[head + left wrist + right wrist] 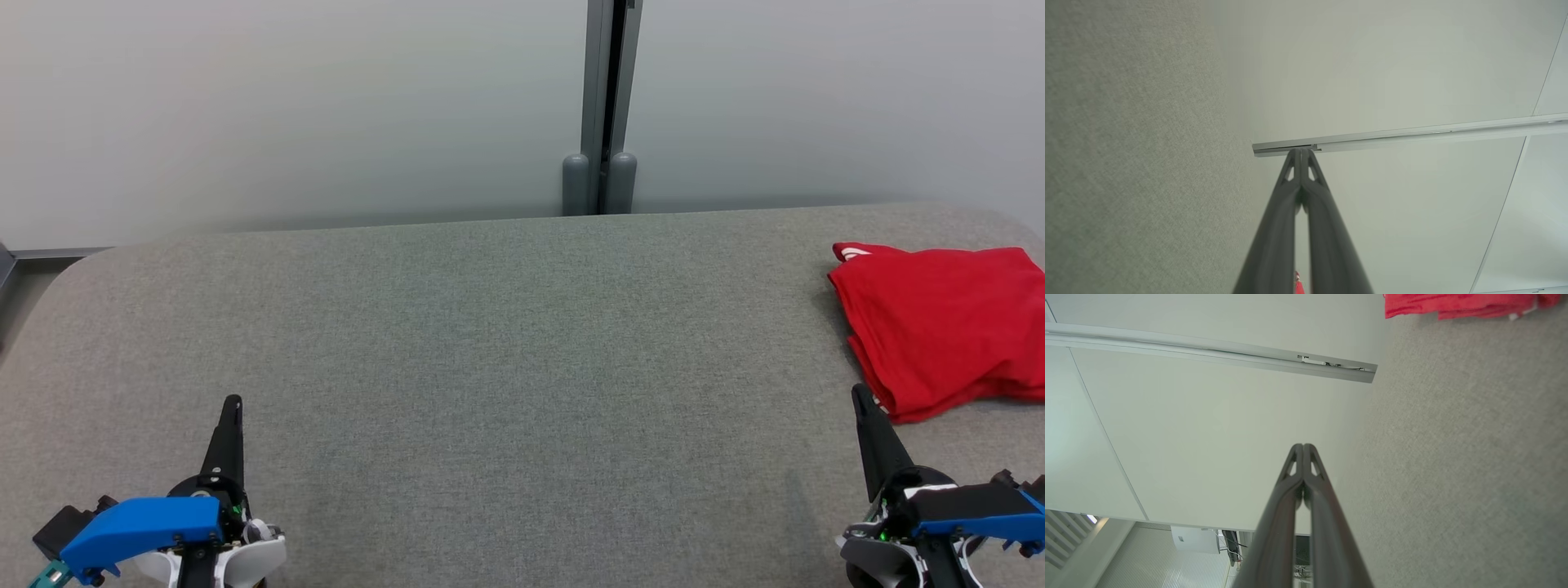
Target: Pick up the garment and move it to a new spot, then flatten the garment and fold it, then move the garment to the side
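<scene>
The garment (943, 327) is red, folded into a compact rectangle, and lies at the far right of the grey felt table (506, 343), partly cut off by the head view's right edge. Its edge also shows in the right wrist view as a red garment (1466, 304) strip at the top. My right gripper (861, 394) is shut and empty at the lower right, its tip just in front of the garment's near corner. My left gripper (233, 402) is shut and empty at the lower left, far from the cloth. In both wrist views the fingertips (1301, 152) (1303, 446) meet.
A pale partition wall (286, 106) runs behind the table, with a grey vertical post (606, 106) at its middle. The table's far corners are rounded. A wide stretch of bare felt lies between the two grippers.
</scene>
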